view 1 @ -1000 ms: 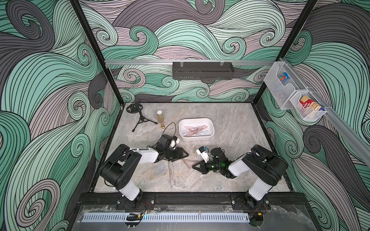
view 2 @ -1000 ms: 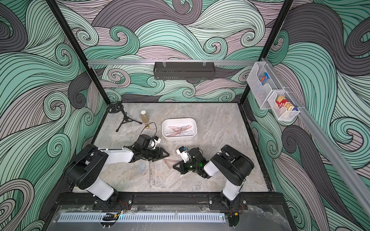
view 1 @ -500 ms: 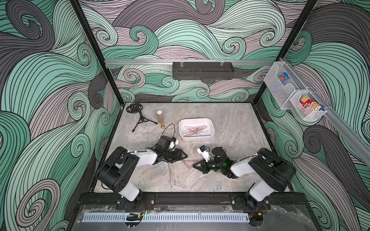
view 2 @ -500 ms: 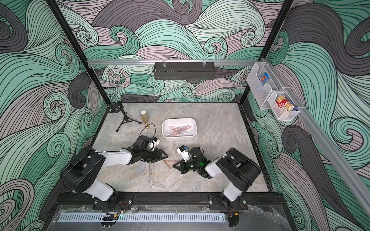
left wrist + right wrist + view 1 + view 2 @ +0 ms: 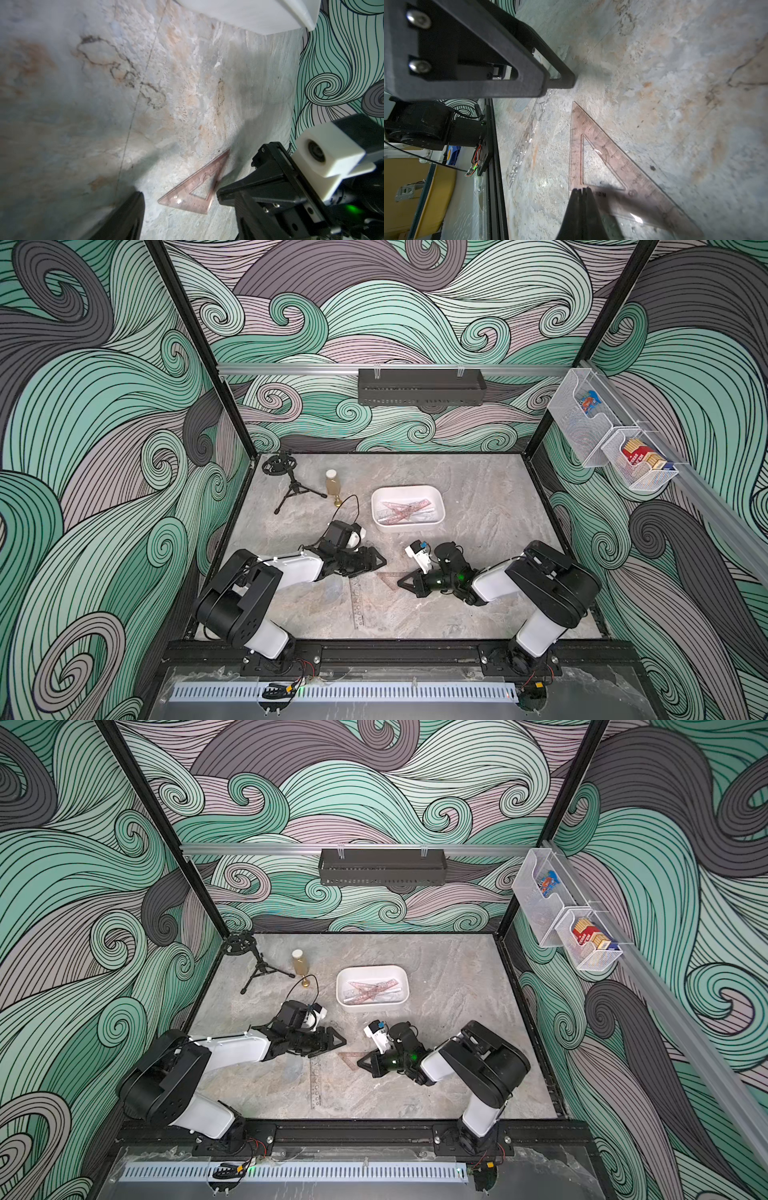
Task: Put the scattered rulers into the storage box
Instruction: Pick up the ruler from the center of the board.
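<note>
Top views, box: the white box [image 5: 409,527] sits toward the back of the table [image 5: 490,522], with several pinkish rulers [image 5: 401,512] lying inside, so the job looks partly done.
Top views, leftovers: a pink set square [image 5: 388,578] and a clear straight ruler [image 5: 358,601] lie flat between the arms, near each other and well apart from the box.
Top views, arms: the left gripper [image 5: 376,562] and right gripper [image 5: 403,583] face each other across the set square. How their jaws stand is too small to read here.
Left wrist: the set square [image 5: 187,201] lies flat with the right gripper [image 5: 218,192] at its edge and the box [image 5: 239,14] beyond. Both fingers of the left gripper show.
Right wrist, right gripper [image 5: 581,190]: closed and empty, tips pressed on one corner of the set square [image 5: 608,147]. It is probably pinning or tipping a sheet too thin to pinch flat.
Right wrist, left gripper [image 5: 557,85]: jaws apart, holding nothing, low by the far corner, likely placed to catch a raised edge.
Right wrist, extra: only here do the scale marks and the straight ruler [image 5: 527,137] read clearly.
</note>
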Robot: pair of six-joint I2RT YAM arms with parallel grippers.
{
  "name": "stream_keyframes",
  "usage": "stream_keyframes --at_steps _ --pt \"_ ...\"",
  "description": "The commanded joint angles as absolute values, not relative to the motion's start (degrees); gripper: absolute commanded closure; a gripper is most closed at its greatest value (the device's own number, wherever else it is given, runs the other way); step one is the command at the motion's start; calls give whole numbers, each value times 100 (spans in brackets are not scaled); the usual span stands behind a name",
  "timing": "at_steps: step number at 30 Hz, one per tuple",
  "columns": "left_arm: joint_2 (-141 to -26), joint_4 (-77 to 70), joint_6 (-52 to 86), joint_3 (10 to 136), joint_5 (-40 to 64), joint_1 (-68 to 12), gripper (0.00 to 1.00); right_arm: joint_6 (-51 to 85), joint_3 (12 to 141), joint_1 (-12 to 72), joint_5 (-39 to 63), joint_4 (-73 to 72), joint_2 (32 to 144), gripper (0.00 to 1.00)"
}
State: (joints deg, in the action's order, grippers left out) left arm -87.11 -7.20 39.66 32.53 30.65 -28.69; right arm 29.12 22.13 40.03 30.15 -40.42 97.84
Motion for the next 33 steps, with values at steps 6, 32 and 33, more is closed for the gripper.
stream_keyframes --at_steps 6,32,33 --pt "-8805 -644 3883 3349 3100 -2822 26 2852 2129 3973 3006 -4096 9912 98" --pt "-8799 -922 4069 2932 3395 -2850 33 2830 2074 3894 3057 -4276 10283 99" --pt "-8824 -953 4086 2914 3432 -2848 33 2826 2076 3894 3054 -4285 10296 99"
